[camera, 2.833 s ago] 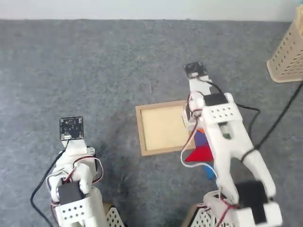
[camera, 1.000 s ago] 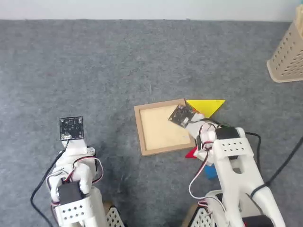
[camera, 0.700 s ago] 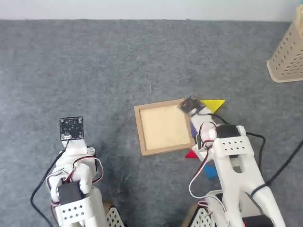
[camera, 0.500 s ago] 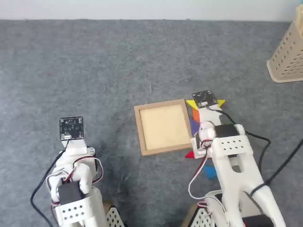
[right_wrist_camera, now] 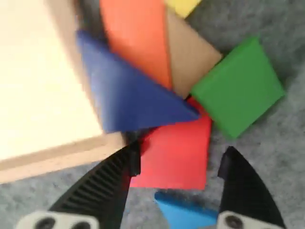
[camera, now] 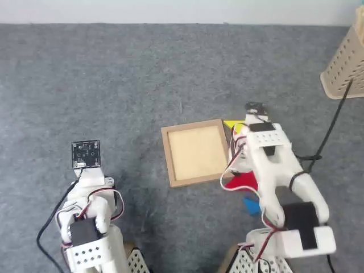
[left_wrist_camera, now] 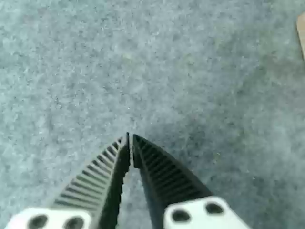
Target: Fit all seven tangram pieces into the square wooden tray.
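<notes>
Beside the tray's (camera: 167,156) right edge, toward the table's near right, seven pieces lie bunched, none yet seated inside; the right gripper (right_wrist_camera: 180,160) hangs wide open and empty directly over the red piece (right_wrist_camera: 176,140), one finger either side; a blue triangle (right_wrist_camera: 128,102) overlaps the red piece's far edge and the rim; the left gripper (left_wrist_camera: 129,138), closed on nothing, sits well apart over grey felt (camera: 114,74).

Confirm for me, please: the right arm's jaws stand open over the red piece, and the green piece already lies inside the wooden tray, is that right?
Not quite. The green piece is not inside the wooden tray; the right wrist view shows it on the grey mat outside it, beside the brown piece. The right arm's jaws do stand open over the red piece.
</notes>
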Controlling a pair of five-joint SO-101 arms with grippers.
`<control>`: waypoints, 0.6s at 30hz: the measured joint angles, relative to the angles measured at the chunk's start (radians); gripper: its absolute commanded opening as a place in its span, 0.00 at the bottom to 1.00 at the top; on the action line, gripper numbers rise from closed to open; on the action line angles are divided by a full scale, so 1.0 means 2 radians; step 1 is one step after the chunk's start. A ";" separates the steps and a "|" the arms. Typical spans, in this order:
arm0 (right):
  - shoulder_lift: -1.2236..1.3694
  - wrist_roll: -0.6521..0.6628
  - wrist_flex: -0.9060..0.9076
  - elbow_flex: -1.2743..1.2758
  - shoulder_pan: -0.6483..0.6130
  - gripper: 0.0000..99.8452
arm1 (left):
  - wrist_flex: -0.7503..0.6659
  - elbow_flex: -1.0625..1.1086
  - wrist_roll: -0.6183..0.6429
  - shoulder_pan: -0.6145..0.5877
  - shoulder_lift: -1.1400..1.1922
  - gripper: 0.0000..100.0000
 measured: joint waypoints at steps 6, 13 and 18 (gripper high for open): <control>0.019 -0.002 0.000 -0.012 0.008 0.25 | 0.000 0.000 0.000 0.000 0.000 0.01; 0.023 -0.002 0.000 -0.015 0.008 0.23 | 0.000 0.000 0.000 0.000 0.000 0.01; 0.025 -0.002 0.019 -0.025 0.008 0.19 | 0.000 0.000 0.000 0.000 0.000 0.01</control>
